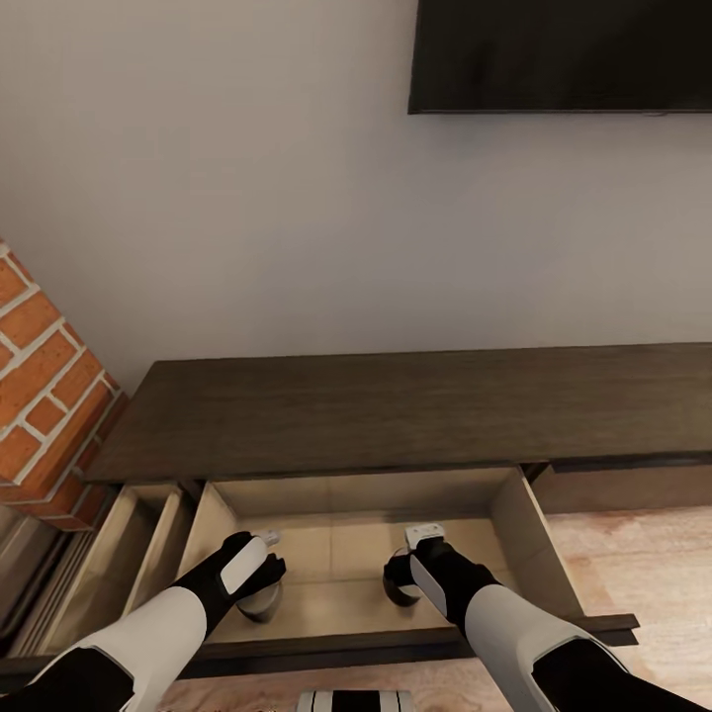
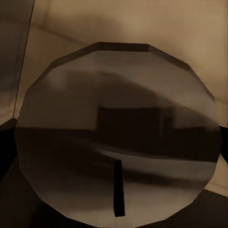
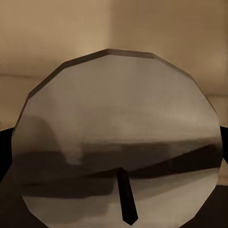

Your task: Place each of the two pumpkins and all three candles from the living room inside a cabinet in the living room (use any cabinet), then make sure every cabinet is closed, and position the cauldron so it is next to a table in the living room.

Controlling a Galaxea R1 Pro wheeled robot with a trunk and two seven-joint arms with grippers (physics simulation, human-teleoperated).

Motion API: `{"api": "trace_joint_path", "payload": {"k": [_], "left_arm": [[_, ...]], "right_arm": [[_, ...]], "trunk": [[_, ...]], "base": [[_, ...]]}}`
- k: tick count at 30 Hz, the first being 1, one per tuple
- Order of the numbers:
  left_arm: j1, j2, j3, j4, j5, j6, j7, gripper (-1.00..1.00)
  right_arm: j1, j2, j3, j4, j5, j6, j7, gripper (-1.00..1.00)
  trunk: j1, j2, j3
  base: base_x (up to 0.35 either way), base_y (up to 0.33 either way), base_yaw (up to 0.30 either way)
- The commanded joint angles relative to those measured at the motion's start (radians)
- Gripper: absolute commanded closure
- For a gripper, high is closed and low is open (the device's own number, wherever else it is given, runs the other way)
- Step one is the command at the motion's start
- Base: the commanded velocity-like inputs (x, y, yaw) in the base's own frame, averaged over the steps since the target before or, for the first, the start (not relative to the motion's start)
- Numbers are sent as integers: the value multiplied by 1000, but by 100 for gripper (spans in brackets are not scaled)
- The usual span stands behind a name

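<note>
The long dark brown cabinet (image 1: 396, 405) stands against the wall with a wide drawer (image 1: 522, 539) pulled open, pale wood inside. My left gripper (image 1: 260, 585) reaches down into the drawer and grips a stubby grey-beige candle (image 1: 259, 605) held up over the drawer's front left. My right gripper (image 1: 402, 581) holds a second candle (image 1: 399, 595) near the front middle. In each wrist view a candle top with a dark wick sits very close: the left candle (image 2: 118, 137) and the right candle (image 3: 118, 128), with dark fingers at its sides. The pumpkins, cauldron and table are out of view.
A narrower drawer (image 1: 138, 554) at the left also stands open. A red brick pillar (image 1: 40, 396) rises beside the cabinet's left end. A dark screen (image 1: 564, 54) hangs on the wall above. Pale wood floor (image 1: 633, 564) lies at the right.
</note>
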State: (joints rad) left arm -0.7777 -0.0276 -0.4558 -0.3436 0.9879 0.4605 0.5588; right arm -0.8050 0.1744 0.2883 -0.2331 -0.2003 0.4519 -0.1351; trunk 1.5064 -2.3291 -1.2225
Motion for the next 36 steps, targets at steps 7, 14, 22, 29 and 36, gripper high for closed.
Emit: {"api": "trace_joint_path", "payload": {"k": [7,14,22,29,36], "left_arm": [[0,0,2,1,-2,0,0,100],[0,0,2,2,-2,0,0,100],[0,16,7,-2,0,3,0,100],[-1,21,5,-10,-1,12,0,100],[-11,19,5,-10,-3,5,-6,100]], "right_arm": [[1,0,0,0,-1,-2,-3,100],[1,0,0,0,0,-2,-3,100],[1,0,1,-2,-1,3,-5,100],[-3,0,1,-9,-3,15,-12,100],[-5,0,-2,-6,-10,17,-18,100]], "trunk": [[0,0,-11],[0,0,-22],[0,0,-34],[0,0,-45],[0,0,-56]], "base": [[0,0,126],[0,0,144],[0,0,145],[0,0,145],[0,0,145]]}}
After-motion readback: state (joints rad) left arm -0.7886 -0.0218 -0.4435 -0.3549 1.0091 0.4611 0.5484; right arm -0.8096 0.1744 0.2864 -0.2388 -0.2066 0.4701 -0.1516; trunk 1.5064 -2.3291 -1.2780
